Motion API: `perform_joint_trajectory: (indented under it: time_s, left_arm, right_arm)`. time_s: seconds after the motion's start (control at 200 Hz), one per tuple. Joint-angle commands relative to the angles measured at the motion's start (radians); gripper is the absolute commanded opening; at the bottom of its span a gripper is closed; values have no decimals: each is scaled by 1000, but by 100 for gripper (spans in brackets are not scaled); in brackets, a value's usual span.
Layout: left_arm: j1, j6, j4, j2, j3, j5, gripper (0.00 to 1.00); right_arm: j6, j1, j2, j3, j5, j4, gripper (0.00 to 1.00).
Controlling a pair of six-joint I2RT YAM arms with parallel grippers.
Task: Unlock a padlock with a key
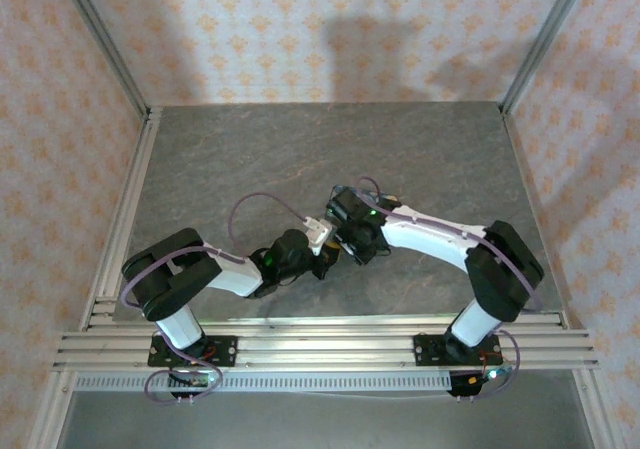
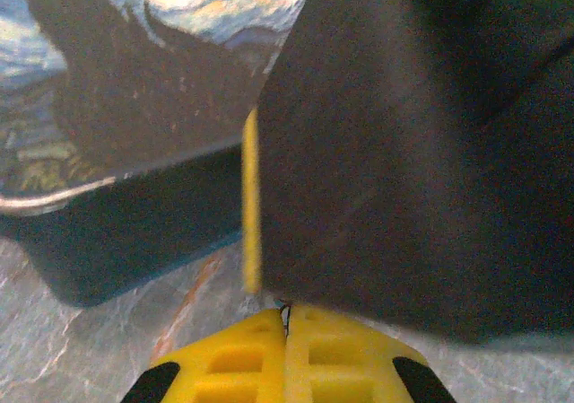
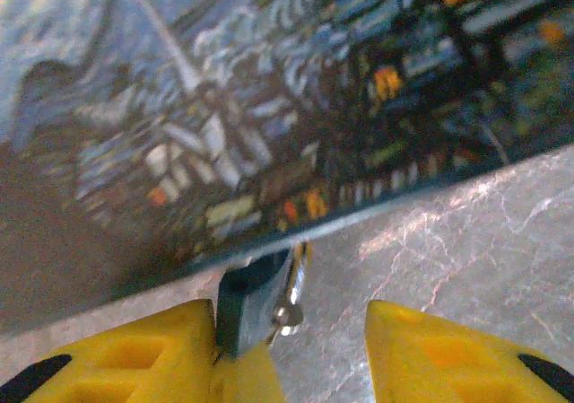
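— Where is the padlock [image 3: 251, 300] sitting?
— It's showing just below the painted box [image 3: 314, 107], between the right fingers [image 3: 448, 349] and touching one of them, over the bench [image 3: 475, 232].
— Are they clamping it?
— No, they're standing apart, with a gap showing on its other side. The left fingers [image 2: 242, 363] are pressing together, tip to tip, near the box.

- you're looking at a painted box [image 3: 269, 107], dark blue with a night village scene, spread across the upper frame.
- just under its lower edge you see the padlock [image 3: 251, 300]: blue body, silvery metal on one side.
- your right gripper [image 3: 289, 318] has its yellow fingers [image 3: 430, 354] spread; the padlock sits against the finger at frame left, with a gap to the other.
- grey marbled table [image 3: 475, 232] shows at lower right.
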Motion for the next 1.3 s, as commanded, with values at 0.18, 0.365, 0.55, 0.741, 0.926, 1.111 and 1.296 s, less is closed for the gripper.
perform_joint_trajectory:
  time_s: [0.18,0.365,0.55,0.741,0.926,1.111,1.296]
  left_arm:
    - [4,-50,-78,-34,-8,-49,0]
    - [8,-64,-103,-60,0,-46,0]
    - [7,-66,-162,-117,9,-44,0]
    - [13,-52,-279,-181,12,-85,0]
    - [30,-70,-321,-210,-10,-88,0]
    - [27,-114,-287,-223,-42,-76,0]
    - [18,-148,-213,-254,-80,-55,0]
  right_arm:
    - [-7,6,-206,-49,144,-108,48]
    - [-5,-1,-264,-105,160,-81,48]
    - [-12,0,-261,-148,134,-26,48]
    - [-46,0,-264,-133,135,-22,47]
    - [-91,7,-244,-115,102,16,45]
    - [-110,55,-184,-73,83,44,42]
    - [-83,80,-125,-64,38,118,41]
